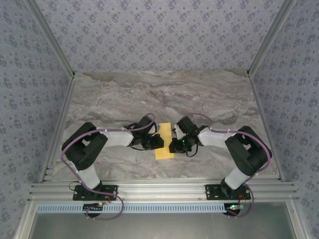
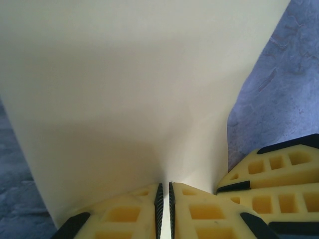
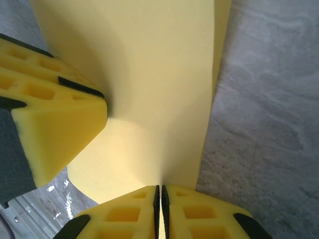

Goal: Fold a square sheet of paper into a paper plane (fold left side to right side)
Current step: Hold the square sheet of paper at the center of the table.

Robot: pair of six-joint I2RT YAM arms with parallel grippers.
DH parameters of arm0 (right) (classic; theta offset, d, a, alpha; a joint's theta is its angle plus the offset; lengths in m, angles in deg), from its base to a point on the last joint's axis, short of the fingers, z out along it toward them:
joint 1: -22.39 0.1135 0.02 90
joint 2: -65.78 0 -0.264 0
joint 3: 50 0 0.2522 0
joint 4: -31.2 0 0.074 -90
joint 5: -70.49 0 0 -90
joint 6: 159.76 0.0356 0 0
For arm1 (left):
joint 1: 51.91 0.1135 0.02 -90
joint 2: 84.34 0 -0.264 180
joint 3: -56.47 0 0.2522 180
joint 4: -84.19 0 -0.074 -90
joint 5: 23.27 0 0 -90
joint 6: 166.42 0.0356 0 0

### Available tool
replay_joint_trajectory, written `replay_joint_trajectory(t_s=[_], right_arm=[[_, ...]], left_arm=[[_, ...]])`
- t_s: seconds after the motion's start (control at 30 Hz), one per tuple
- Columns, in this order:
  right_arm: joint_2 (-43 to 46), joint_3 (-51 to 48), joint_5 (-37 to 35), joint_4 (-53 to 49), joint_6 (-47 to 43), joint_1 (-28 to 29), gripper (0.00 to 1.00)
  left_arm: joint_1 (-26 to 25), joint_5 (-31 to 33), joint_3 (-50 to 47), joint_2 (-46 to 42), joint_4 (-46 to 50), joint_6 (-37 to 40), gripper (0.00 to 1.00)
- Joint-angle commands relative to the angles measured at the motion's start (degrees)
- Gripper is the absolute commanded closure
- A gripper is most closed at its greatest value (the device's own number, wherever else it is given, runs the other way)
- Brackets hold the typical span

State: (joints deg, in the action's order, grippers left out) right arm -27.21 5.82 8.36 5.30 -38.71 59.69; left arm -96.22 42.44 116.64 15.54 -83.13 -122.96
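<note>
From above, the sheet of paper [image 1: 165,130] shows as a narrow yellow-orange strip in the middle of the frame, over the grey marble table [image 1: 164,94]. The left gripper [image 1: 158,143] meets it from the left and the right gripper [image 1: 173,145] from the right, the two tips close together with the strip between them. At that size it is not clear how the jaws stand; the wrist cameras settle it. In the left wrist view the left gripper's yellow fingers [image 2: 124,214] at the bottom centre are nearly closed, their tips on top of the paper, which spreads out as a broad pale surface across most of the frame. Part of the right gripper sits at the lower right, just beside it. In the right wrist view the right gripper's fingers [image 3: 199,214] are likewise nearly closed, their tips on top of the paper at the bottom centre. One finger of the left gripper presses in from the left, where the sheet bows into a soft curve. A second paper edge shows along the upper right, so the sheet lies doubled there. In the overhead view the strip's long axis runs from the bottom towards the top of the frame, with blunt ends. Whether it rests on the table cannot be told.
</note>
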Motion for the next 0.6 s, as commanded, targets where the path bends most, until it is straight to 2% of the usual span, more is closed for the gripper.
replay_joint_trajectory(t_s=[0.0,0.23,0.57], right_arm=[[-2.9,0.4,-2.7,-3.9,-0.2,0.6,0.85],[-3.4,0.5,-7.6,-8.7,-1.7,0.0,0.86],[-3.6,1.2,-10.4,-12.2,-4.0,-0.5,0.88]], left_arm=[[0.0,2.1,1.7,0.2,4.7,1.2,0.85],[2.5,1.6,4.8,-0.8,6.2,3.6,0.83],[4.5,3.5,6.6,5.2,6.6,6.4,0.82]])
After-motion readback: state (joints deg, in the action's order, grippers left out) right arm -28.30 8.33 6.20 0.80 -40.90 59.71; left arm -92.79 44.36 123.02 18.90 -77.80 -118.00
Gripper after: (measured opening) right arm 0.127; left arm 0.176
